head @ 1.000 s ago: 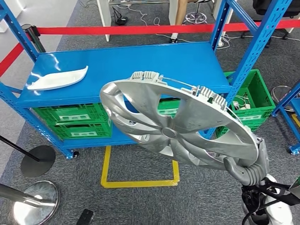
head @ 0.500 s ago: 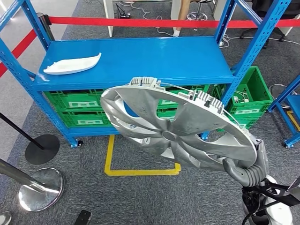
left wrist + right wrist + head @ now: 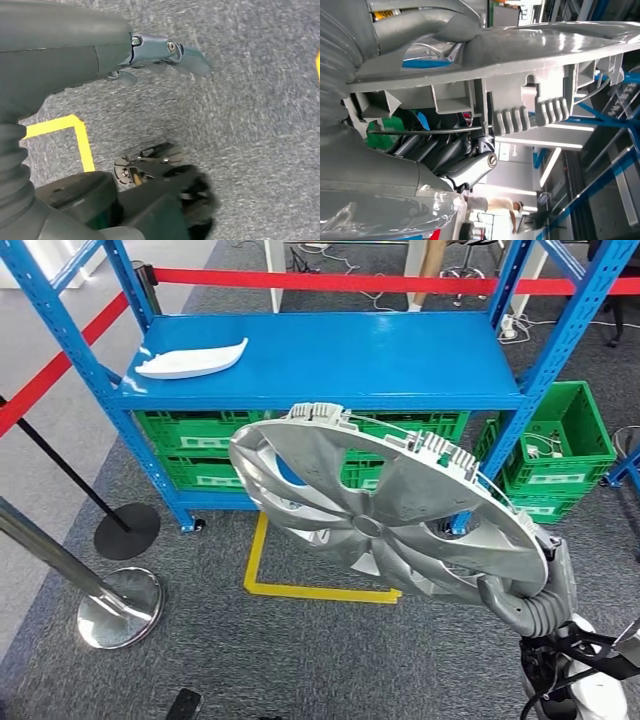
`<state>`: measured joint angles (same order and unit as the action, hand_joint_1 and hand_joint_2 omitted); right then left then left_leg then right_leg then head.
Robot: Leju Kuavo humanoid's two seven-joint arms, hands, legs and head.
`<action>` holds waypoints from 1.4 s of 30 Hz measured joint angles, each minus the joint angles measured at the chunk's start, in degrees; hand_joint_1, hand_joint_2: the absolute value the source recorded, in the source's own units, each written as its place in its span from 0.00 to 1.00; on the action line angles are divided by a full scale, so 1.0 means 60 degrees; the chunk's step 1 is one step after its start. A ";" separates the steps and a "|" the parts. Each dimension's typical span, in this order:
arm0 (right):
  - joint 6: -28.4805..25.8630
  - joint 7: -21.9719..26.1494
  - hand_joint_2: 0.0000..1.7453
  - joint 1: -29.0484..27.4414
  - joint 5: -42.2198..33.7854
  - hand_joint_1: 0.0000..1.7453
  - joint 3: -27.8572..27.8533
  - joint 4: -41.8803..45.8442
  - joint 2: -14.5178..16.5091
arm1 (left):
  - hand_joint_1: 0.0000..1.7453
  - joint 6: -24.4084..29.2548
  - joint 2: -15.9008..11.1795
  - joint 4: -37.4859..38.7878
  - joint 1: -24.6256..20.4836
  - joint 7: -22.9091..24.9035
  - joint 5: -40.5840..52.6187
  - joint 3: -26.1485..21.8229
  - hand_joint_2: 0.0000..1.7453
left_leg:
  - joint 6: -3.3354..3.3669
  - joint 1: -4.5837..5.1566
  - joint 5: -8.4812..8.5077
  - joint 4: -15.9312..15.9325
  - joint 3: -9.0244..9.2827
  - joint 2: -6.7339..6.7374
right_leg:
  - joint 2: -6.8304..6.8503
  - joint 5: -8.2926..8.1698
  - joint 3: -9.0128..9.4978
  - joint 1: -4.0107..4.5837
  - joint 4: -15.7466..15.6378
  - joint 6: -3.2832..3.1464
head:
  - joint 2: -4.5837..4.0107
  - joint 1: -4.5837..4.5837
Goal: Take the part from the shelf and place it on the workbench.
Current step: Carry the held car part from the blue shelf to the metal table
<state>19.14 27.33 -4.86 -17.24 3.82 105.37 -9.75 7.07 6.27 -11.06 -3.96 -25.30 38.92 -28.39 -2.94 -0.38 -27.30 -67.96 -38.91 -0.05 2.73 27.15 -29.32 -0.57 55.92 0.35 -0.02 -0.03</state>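
A large silver wheel cover (image 3: 377, 510) with curved spokes hangs tilted above the grey carpet in the head view. My right hand (image 3: 528, 608) grips its rim at the near right edge. In the right wrist view the same hand (image 3: 444, 172) is wrapped around the ribbed back of the cover (image 3: 531, 50). My left hand (image 3: 151, 52) hangs over the carpet with its fingers stretched out and nothing in them.
A blue shelf (image 3: 340, 360) stands ahead with a white curved part (image 3: 192, 360) on its left end and green crates (image 3: 204, 465) below. A yellow floor marking (image 3: 317, 590), chrome stanchions (image 3: 121, 605) with red belts and a person's legs (image 3: 434, 260) are nearby.
The whole picture has shifted right, so the camera has turned left. The wheel cover stays in my right hand, at the same place in the picture.
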 joint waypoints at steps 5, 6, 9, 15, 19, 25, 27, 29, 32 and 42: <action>0.0055 -0.0008 1.00 0.0022 0.0045 1.00 -0.0145 0.0129 0.0001 | 0.00 -0.0076 0.0045 -0.0017 -0.0183 -0.0042 0.0027 0.0000 1.00 | 0.0314 0.0097 0.0452 0.1993 0.1171 0.0507 | 0.0393 0.0002 -0.0079 0.0104 0.0119 0.0217 | 0.0001 -0.0010; 0.0063 -0.0017 1.00 0.0030 0.0047 1.00 -0.0155 0.0155 0.0003 | 0.00 -0.0079 0.0045 -0.0018 -0.0196 -0.0053 0.0029 0.0000 1.00 | 0.0409 0.0084 0.0464 0.2019 0.1130 0.0421 | 0.0435 0.0014 -0.0083 0.0100 0.0133 0.0276 | 0.0000 -0.0018; 0.0068 -0.0064 1.00 0.0010 0.0048 1.00 -0.0219 0.0219 0.0007 | 0.00 -0.0090 0.0057 -0.0018 -0.0219 -0.0069 0.0075 0.0004 1.00 | 0.0617 0.0037 0.0565 0.2069 0.1045 0.0156 | 0.0013 0.0492 -0.0406 0.0057 0.0797 0.0435 | 0.0000 -0.0069; -0.0087 -0.0265 1.00 -0.0459 0.0182 1.00 -0.0454 0.0427 0.0005 | 0.00 -0.0194 0.0081 -0.0018 -0.0155 0.0157 0.0223 0.0028 1.00 | 0.0694 0.0057 0.0712 0.2054 0.0883 -0.0508 | -0.0505 0.0901 -0.1055 0.0040 0.2291 0.0407 | -0.0001 -0.0106; -0.0195 -0.0359 1.00 -0.1040 0.0319 1.00 -0.0745 0.0922 -0.0006 | 0.00 -0.0380 0.0096 -0.0018 -0.0003 0.0410 0.0245 0.0038 1.00 | 0.0543 0.0090 0.0810 0.1985 0.0748 -0.0922 | -0.1218 0.0181 -0.0081 -0.0041 0.0289 0.0330 | 0.0001 -0.0095; -0.0230 -0.0422 1.00 -0.1686 0.0460 1.00 -0.1044 0.1515 -0.0007 | 0.00 -0.0525 0.0078 -0.0016 0.0207 0.0531 0.0199 0.0033 1.00 | 0.0209 0.0099 0.0185 0.0880 0.0082 -0.0422 | -0.0640 0.0073 -0.0115 -0.0068 0.0216 0.0041 | 0.0000 0.0025; -0.0190 -0.0432 1.00 -0.1700 0.0461 1.00 -0.1097 0.1588 -0.0007 | 0.00 -0.0503 0.0081 -0.0018 0.0180 0.0531 0.0189 0.0033 1.00 | 0.0139 0.0068 -0.0405 -0.0396 -0.0466 -0.0155 | -0.0382 0.0063 -0.0141 -0.0045 0.0217 0.0017 | 0.0001 0.0056; -0.0130 -0.0452 1.00 -0.1598 0.0464 1.00 -0.1098 0.1590 -0.0007 | 0.00 -0.0447 0.0080 -0.0018 0.0167 0.0498 0.0159 0.0030 1.00 | 0.0122 0.0056 -0.0411 -0.0741 -0.0534 -0.0099 | -0.0139 0.0058 -0.0152 -0.0037 0.0219 0.0017 | 0.0000 0.0058; 0.0002 -0.0456 1.00 -0.1182 0.0454 1.00 -0.1045 0.1532 -0.0007 | 0.00 -0.0333 0.0057 -0.0018 0.0092 0.0330 0.0077 0.0003 1.00 | 0.0200 0.0106 0.0352 0.0967 0.0487 0.0285 | 0.0153 0.0066 -0.0141 0.0001 0.0240 0.0059 | 0.0001 0.0062; -0.0095 -0.0378 1.00 -0.0041 0.0341 1.00 -0.0555 0.1056 -0.0209 | 0.00 -0.0358 -0.0044 -0.0022 -0.0182 -0.0019 -0.0579 -0.0423 1.00 | 0.0735 0.0106 0.0689 0.1992 0.0810 -0.0178 | -0.0382 0.1274 -0.1243 0.0018 0.2563 0.0449 | 0.0000 -0.0073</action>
<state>18.56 25.06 -5.10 -15.20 0.49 111.71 -11.00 4.92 6.01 -11.19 -5.05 -25.41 35.45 -30.93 1.47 0.25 -23.17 -56.01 -34.05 -1.12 0.44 34.79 -36.78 -0.46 71.30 3.04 -0.02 -0.47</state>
